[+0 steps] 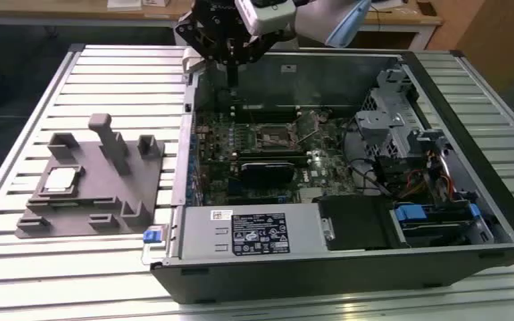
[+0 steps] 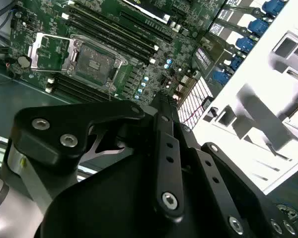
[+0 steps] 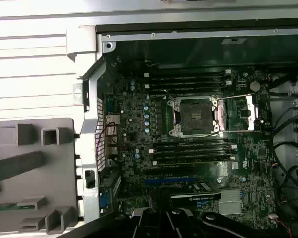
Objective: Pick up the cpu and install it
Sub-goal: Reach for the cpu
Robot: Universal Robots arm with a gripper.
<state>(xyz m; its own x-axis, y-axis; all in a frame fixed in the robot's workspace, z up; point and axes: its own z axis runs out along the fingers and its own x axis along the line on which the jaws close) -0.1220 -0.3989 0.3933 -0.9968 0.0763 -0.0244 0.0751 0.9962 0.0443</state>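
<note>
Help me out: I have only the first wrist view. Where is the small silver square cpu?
Observer: In the exterior view, the small silver square cpu lies flat on the grey plastic fixture tray, at that view's left of the open black computer case.
Operator: And the pincer?
Observer: The pincer hangs over the case's far wall, apart from the tray.
</note>
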